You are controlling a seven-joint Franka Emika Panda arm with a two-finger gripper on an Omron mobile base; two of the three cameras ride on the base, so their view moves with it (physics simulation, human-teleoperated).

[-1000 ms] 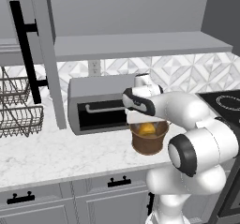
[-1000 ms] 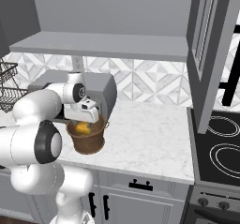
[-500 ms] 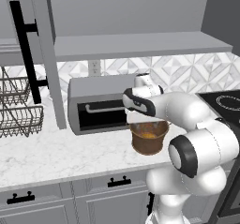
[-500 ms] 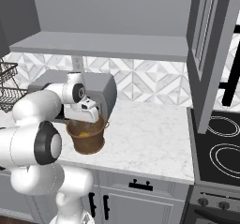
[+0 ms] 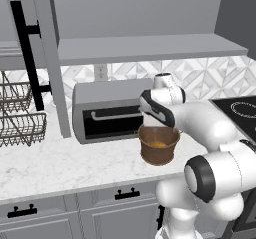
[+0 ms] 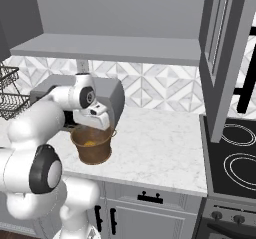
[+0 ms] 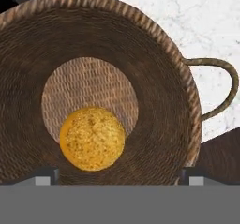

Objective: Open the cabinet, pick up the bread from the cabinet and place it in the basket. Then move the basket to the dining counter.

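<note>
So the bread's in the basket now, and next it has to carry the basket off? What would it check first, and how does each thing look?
1. Bread lies on the floor of the basket: ok.
2. Gripper open and free of the bread: ok.
3. Basket upright on the marble worktop: ok.
4. Loop handle at the rim free to grasp: ok.
5. Room around the basket: not ok, the grey toaster oven stands close behind it.
6. Way to the dining counter: cannot tell.
</note>
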